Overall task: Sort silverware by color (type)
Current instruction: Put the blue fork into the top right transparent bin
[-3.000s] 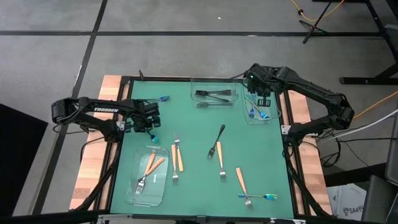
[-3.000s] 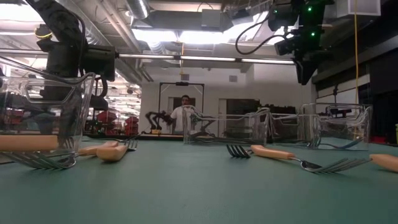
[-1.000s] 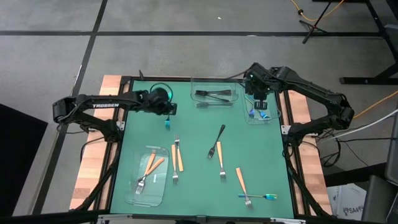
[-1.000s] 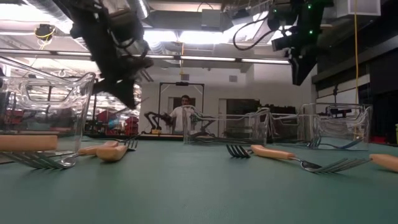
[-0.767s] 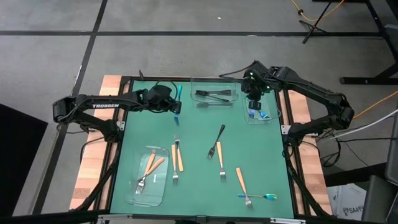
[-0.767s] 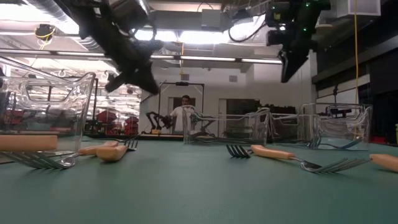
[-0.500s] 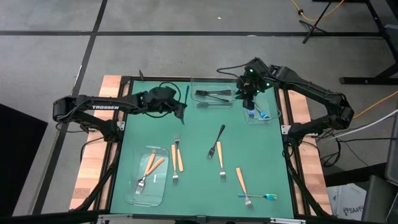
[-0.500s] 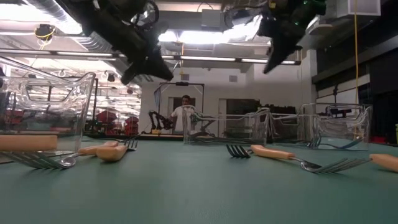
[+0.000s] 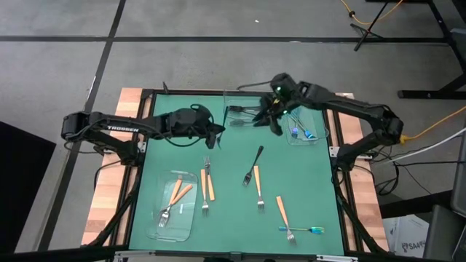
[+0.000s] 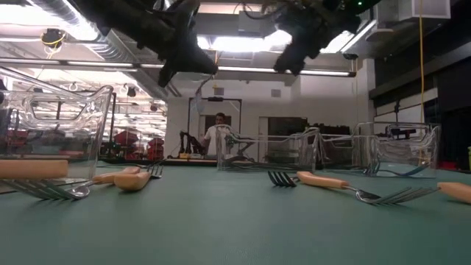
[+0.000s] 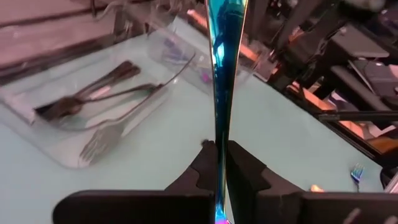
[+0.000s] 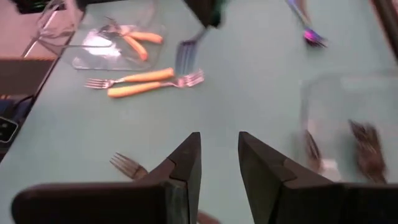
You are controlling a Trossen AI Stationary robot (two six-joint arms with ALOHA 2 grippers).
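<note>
An iridescent blue-teal utensil (image 11: 221,93) stands upright between the fingers of my left pincer (image 11: 219,163), clenched on its handle and lifted clear of the green bench (image 9: 306,182). In the overhead view that pincer (image 9: 211,131) hangs toward eleven o'clock on the bench, pointing toward the clear trays at twelve to one o'clock. I judge I am carrying it that way because the tray (image 9: 300,125) at one o'clock already holds blue-teal pieces.

My right pincer (image 9: 273,116) hovers over the edge of the black-fork tray (image 9: 247,110) at twelve o'clock, fingers parted and grasping nothing.

Unsorted silverware lies loose: a black fork (image 9: 254,163) at centre, orange-handled forks (image 9: 207,183) just beside the tray (image 9: 173,207) at seven o'clock, others (image 9: 258,185) toward five, and a blue-teal fork (image 9: 302,231) at five o'clock near the edge.

Compared with a second ago, the left pincer has swung away from the ten o'clock edge toward centre, with the utensil now raised. The right pincer has left the one o'clock tray and moved toward twelve.
</note>
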